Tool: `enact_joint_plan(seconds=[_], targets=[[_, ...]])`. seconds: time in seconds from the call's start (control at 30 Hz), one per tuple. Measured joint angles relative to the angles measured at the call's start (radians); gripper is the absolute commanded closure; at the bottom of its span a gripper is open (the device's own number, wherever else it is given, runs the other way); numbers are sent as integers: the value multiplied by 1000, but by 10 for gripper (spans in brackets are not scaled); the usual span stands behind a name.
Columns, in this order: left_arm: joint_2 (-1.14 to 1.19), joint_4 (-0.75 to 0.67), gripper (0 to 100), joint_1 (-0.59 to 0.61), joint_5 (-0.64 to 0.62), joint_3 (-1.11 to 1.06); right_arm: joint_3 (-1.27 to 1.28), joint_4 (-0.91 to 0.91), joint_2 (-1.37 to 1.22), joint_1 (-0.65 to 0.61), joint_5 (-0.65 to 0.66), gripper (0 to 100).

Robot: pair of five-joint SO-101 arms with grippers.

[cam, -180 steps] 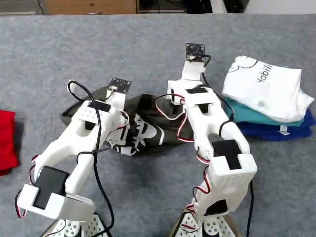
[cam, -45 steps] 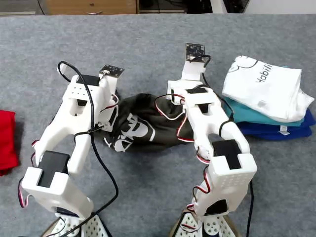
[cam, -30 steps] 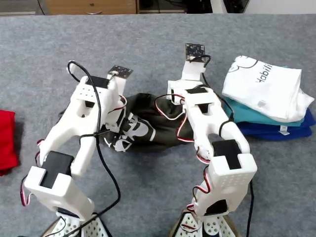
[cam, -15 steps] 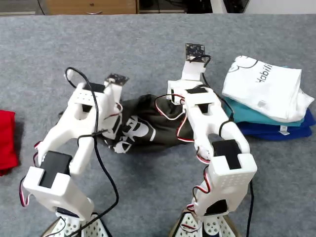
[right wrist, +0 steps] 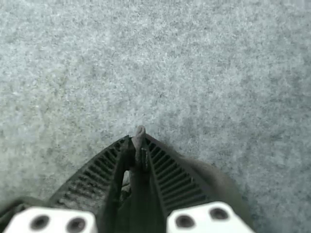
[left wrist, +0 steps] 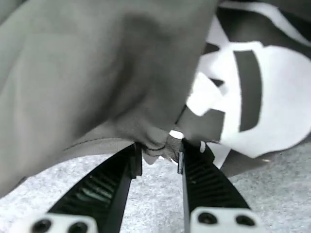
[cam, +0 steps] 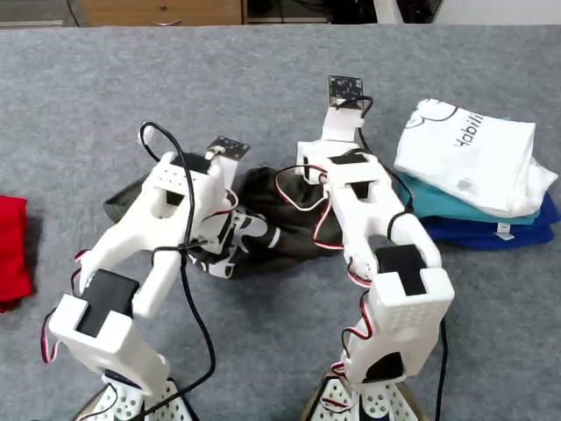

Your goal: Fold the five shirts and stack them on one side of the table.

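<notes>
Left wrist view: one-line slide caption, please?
Left gripper jaws close on a bunched fold of the dark skull-print shirt over the grey table.

high: overhead, facing down | wrists: close, low over table (cam: 263,79) | shared: black shirt (cam: 294,237)

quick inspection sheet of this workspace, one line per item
surface: grey felt table
job's things: black skull shirt crumpled at centre; white shirt over teal shirt over blue shirt, stacked; red shirt at the edge
clutter: nothing seen
end effectors: left end effector closing on the black skull shirt, right end effector pinching it
cables: black cable loops over one arm
surroundings: wooden drawers behind
</notes>
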State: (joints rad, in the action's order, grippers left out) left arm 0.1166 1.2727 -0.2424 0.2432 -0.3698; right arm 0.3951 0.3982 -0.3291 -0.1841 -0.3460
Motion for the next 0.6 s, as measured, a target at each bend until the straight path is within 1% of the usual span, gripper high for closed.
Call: enact_joint_plan(seconds=[0.1, 0.2, 0.27, 0.4, 0.6], targets=[[0, -26, 872, 6, 0, -8, 0, 0, 0, 0, 0, 996], [0, -34, 922, 34, -3, -8, 0, 0, 0, 0, 0, 996], [0, -34, 937, 48, 23, -9, 0, 0, 0, 0, 0, 996], [0, -31, 936, 77, 64, -11, 0, 0, 0, 0, 0, 996], [0, -31, 937, 92, 72, -11, 0, 0, 0, 0, 0, 996]])
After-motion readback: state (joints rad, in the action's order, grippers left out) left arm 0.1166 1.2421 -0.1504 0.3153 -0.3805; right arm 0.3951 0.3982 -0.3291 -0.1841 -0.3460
